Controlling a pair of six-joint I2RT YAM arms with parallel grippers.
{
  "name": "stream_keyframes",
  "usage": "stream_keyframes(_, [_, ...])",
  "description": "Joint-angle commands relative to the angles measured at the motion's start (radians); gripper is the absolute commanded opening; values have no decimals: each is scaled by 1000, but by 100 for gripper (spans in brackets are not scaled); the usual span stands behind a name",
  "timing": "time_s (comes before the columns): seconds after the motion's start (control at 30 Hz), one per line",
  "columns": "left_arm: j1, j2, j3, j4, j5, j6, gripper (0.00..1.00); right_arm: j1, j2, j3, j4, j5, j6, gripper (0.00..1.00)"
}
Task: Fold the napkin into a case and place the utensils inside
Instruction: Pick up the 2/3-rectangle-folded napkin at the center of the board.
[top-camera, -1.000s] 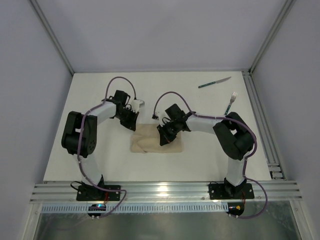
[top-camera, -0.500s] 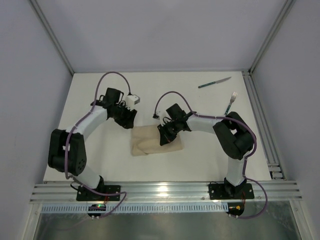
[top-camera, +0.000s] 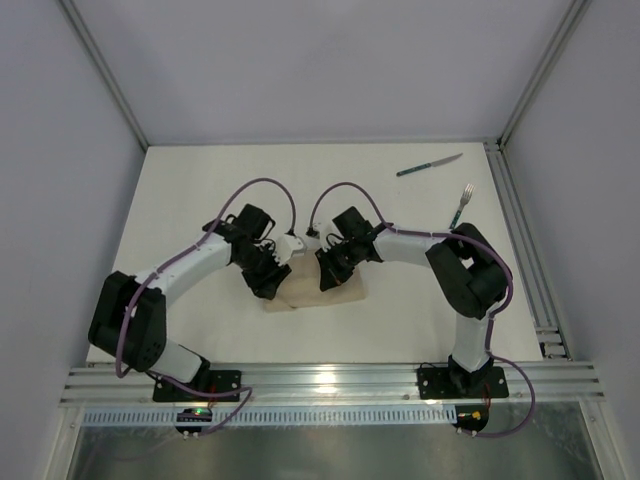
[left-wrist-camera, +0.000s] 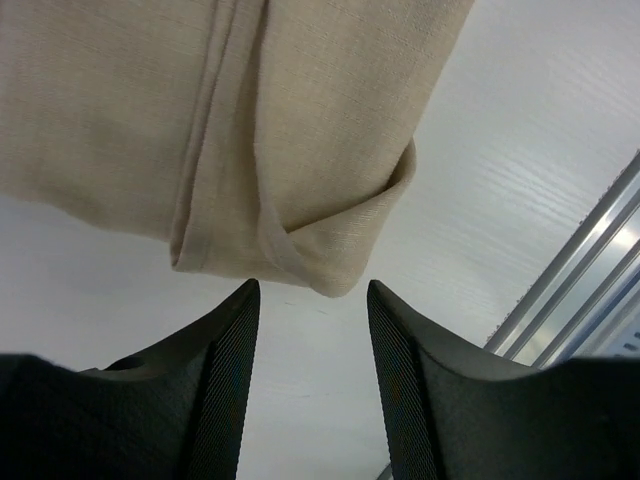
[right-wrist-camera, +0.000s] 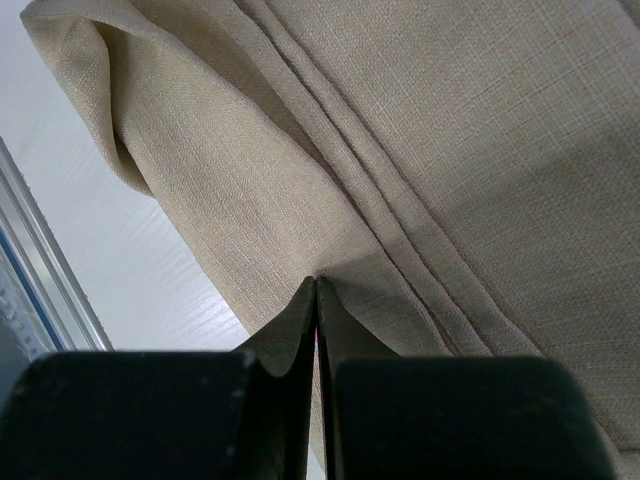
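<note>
The beige napkin (top-camera: 348, 290) lies folded into an oblong in the middle of the table. My left gripper (top-camera: 272, 284) hangs open over its near left end. In the left wrist view the folded corner of the napkin (left-wrist-camera: 300, 120) sits just beyond the gap of the left gripper (left-wrist-camera: 312, 288), with nothing between the fingers. My right gripper (top-camera: 328, 277) is shut, its tips pressed down on the napkin (right-wrist-camera: 450, 150) beside a stitched hem, as the right wrist view of that gripper (right-wrist-camera: 316, 282) shows. The knife (top-camera: 428, 165) and fork (top-camera: 461, 207) lie apart at the far right.
An aluminium rail (top-camera: 330, 382) runs along the table's near edge, also seen as the rail (left-wrist-camera: 580, 270) in the left wrist view. A second rail (top-camera: 525, 240) borders the right side. Frame posts rise at the back corners.
My left arm swung from behind the napkin's far left corner to its near left end, and its jaws opened. The right arm and the napkin stayed put.
</note>
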Motion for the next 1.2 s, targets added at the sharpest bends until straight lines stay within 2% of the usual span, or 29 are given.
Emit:
stream_keyframes(0.0, [-27,18,3,-6,-34,43,50,-7,24,-6,3,48,-5,4])
stream_keyframes(0.1, [-40,48,-6,10,-70,41,48,-7,20,-9,0,59,-7,4])
stream_keyframes(0.3, [-43,105,-15,71,-138,37,23,-10,18,-10,-3,59,-11,4])
stream_keyframes(0.33, [-43,113,-14,92,-149,26,14,-8,20,-12,-3,59,-13,4])
stream_keyframes(0.43, [-41,105,-12,132,-146,11,0,-11,21,-12,-5,53,-16,4])
stream_keyframes(0.63, [-11,76,25,151,-98,-17,0,-16,29,-11,-9,45,-29,4])
stream_keyframes(0.97, [20,262,106,165,-75,-28,0,-14,26,-4,-12,22,-51,4])
stream_keyframes(1.1, [22,316,129,159,-71,-29,0,-17,-29,-4,4,-10,-42,11])
stream_keyframes(1.17, [22,335,150,149,-69,-29,0,-25,-93,8,17,-21,-30,27])
